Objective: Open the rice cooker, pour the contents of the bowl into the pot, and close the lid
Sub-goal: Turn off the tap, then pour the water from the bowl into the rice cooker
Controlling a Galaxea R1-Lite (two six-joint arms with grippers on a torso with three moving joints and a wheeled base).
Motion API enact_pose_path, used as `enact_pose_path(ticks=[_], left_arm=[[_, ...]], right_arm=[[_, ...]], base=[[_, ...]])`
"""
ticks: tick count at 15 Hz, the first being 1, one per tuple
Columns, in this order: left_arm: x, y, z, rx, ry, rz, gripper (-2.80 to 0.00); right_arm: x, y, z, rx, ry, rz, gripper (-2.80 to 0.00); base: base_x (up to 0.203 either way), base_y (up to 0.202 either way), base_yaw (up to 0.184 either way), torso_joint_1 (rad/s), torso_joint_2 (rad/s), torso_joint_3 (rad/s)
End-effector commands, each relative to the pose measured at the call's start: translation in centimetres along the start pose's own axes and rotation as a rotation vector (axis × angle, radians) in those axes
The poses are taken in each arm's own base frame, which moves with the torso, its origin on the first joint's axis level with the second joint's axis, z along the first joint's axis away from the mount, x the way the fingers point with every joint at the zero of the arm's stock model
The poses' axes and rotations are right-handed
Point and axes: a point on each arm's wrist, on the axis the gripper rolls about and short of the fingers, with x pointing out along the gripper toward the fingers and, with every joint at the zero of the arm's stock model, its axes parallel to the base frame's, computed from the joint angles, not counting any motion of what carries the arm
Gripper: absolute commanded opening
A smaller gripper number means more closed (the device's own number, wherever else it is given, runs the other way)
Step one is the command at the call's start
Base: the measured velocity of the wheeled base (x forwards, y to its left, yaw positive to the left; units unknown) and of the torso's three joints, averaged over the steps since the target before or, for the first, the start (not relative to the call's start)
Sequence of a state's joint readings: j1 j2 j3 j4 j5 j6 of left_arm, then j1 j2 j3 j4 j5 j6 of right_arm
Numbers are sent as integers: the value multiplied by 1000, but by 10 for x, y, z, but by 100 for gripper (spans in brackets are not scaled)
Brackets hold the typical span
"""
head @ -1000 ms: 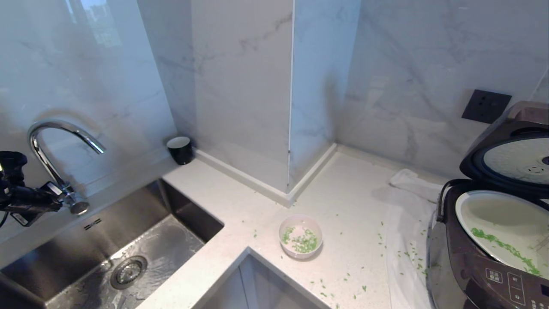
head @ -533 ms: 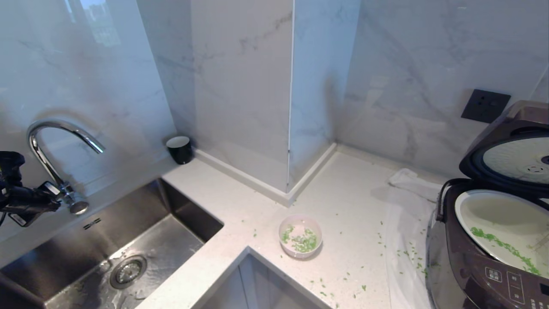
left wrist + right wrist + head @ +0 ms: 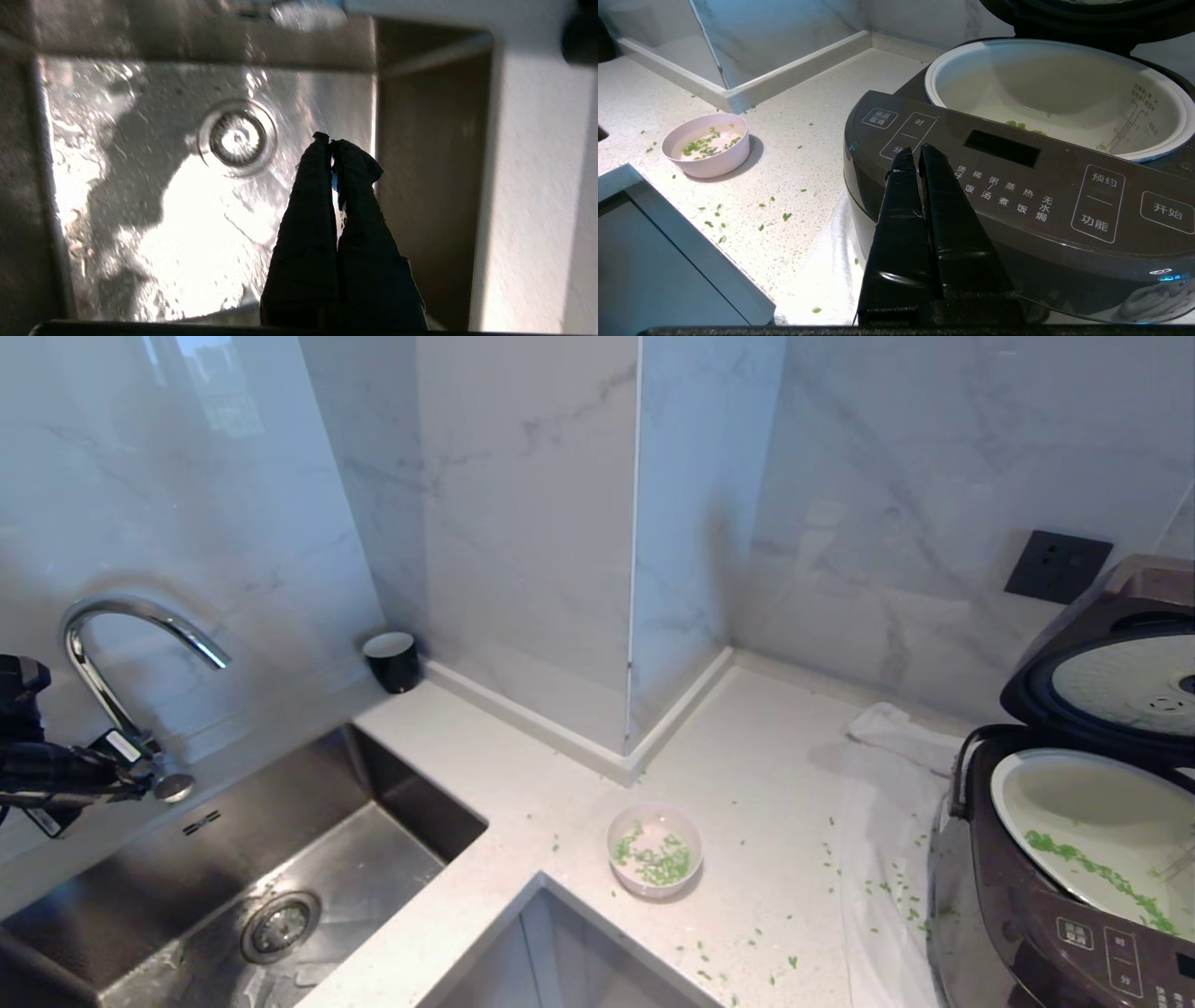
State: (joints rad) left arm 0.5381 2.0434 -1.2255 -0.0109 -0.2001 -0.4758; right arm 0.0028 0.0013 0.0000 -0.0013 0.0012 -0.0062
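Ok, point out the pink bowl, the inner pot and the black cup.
pink bowl (image 3: 653, 889), head view, on its front outer wall.
inner pot (image 3: 1064, 88), right wrist view, on its bare inside wall.
black cup (image 3: 394, 674), head view, on its dark side.

The head view looks down from above onto a corner counter (image 3: 747, 784) — sink (image 3: 280, 859) at its left, rice cooker (image 3: 1046, 896) at its right edge. The left wrist view points straight down into the sink (image 3: 140, 186), near the drain (image 3: 237, 138). The right wrist view sits low and close before the rice cooker (image 3: 1017, 186) — sharing the bowl (image 3: 707, 145) with the head view (image 3: 653, 851).
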Motion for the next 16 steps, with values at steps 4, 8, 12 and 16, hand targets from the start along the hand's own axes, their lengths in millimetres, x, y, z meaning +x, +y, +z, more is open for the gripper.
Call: enact_pose_path(ticks=[4,8,12,16], left_arm=[[-63,-28,-46,77,26,-101,-280],[-90,-30,-91,179,30,-177,-280],[-120,-23,-121,259,-19,-240,-280],[-160,-23,-144,341,-93,-336,-280]], right_arm=[[0,0,0,0,0,1,-280],[0,0,0,-1,0,1,-280],[0,0,0,-1,0,1,-280],[0,0,0,-1,0,1,-280]], base=[[0,0,0,0,0,0],[0,0,0,0,0,0],[0,0,0,0,0,0],[0,0,0,0,0,0]])
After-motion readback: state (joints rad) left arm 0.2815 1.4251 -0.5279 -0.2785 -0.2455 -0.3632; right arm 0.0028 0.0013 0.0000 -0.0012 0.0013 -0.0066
